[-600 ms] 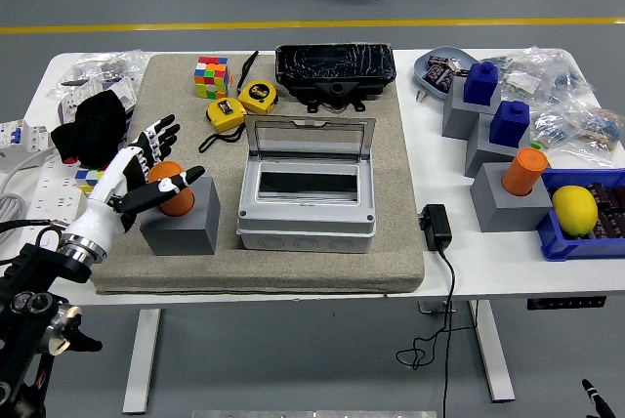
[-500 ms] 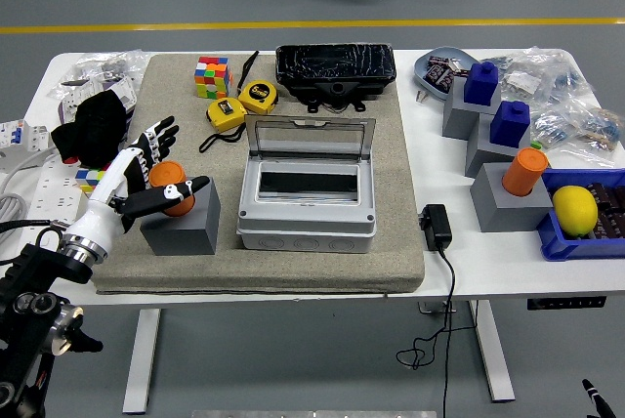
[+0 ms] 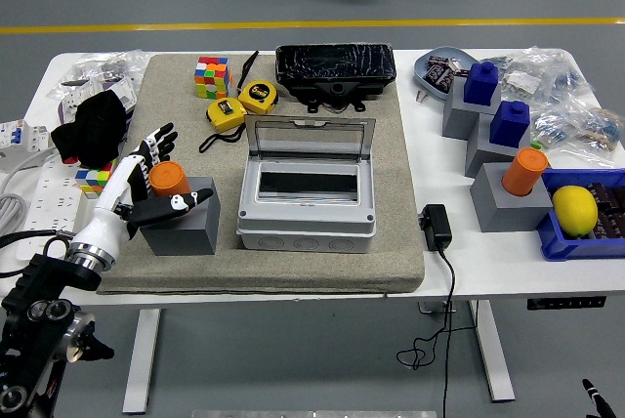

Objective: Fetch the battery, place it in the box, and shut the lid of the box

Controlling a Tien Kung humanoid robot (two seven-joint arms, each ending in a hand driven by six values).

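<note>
Our left hand (image 3: 146, 179) cups the orange cylindrical battery (image 3: 168, 178), upright in its grey block (image 3: 183, 224) near the tabletop's left edge, fingers not yet clenched, ready to lift.

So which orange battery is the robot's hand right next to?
The orange battery standing in the grey block on the mat, left of the open box. The left hand is around it. The other orange one stands far right, beside the blue bin.

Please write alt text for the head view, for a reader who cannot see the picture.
The robot's left hand, fingers spread, reaches around an orange battery standing in a grey block on a mat, not gripping it. Beside the block, a grey box stands with its lid open.
</note>
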